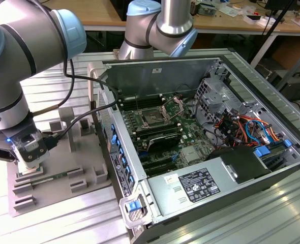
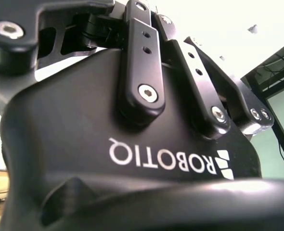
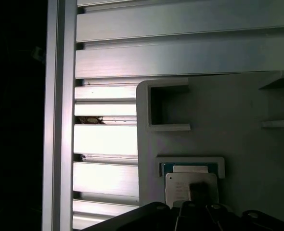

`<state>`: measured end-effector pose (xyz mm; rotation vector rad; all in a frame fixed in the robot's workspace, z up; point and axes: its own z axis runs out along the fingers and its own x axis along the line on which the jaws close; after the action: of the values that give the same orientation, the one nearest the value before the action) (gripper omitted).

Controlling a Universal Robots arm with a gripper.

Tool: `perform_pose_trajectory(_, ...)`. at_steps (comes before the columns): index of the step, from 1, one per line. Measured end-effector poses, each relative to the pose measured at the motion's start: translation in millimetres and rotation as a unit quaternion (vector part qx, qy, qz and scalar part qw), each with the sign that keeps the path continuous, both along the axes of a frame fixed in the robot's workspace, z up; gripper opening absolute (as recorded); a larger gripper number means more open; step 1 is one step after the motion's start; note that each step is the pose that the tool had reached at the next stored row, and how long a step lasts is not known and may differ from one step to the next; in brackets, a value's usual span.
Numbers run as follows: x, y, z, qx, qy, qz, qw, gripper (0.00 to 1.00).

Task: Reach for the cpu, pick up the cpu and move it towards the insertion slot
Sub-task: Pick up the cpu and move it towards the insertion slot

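In the first wrist view the cpu (image 3: 178,186) lies flat in a shallow holder on the grey fixture plate (image 3: 238,120). Its top is silvery and a greenish rim shows at its far edge. My gripper (image 3: 196,214) hangs directly over it, very close, and its dark underside covers the near part of the chip. In the exterior view the gripper (image 1: 30,163) is lowered onto the same plate (image 1: 73,152) at that view's left, hiding the cpu. The insertion slot (image 1: 152,118) sits inside the open computer case with its metal bracket (image 1: 173,105) tipped up. The second wrist view looks at the gripper's black body (image 2: 132,144).
A green memory stick (image 1: 51,177) lies on the fixture plate beside the gripper, among raised grey blocks (image 1: 63,119). The case's side wall (image 1: 117,152) stands between plate and slot. A power supply (image 1: 196,185) and coloured cables (image 1: 241,127) fill the case's right. A second arm stands behind the case.
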<state>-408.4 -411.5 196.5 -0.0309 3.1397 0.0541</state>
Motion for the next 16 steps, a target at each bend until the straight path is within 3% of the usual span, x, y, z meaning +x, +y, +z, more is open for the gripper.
perform_pose_trajectory(1,0.5,0.3,3.3,0.0011,-0.002,0.0,1.0,0.11)
perform_pose_trajectory(3,0.0,-0.1,14.5,0.0,-0.0003,0.0,1.0,0.11)
perform_pose_trajectory(4,0.0,0.0,30.4,-0.0068,-0.0004,0.0,0.99998,0.11)
perform_pose_trajectory(5,-0.2,-0.5,22.3,-0.012,0.0005,0.001,0.99993,0.11)
perform_pose_trajectory(9,-0.5,-0.6,19.2,-0.0119,0.0004,0.001,0.99993,0.11)
perform_pose_trajectory(16,-0.5,-0.6,19.0,-0.0119,0.0004,0.001,0.99993,0.11)
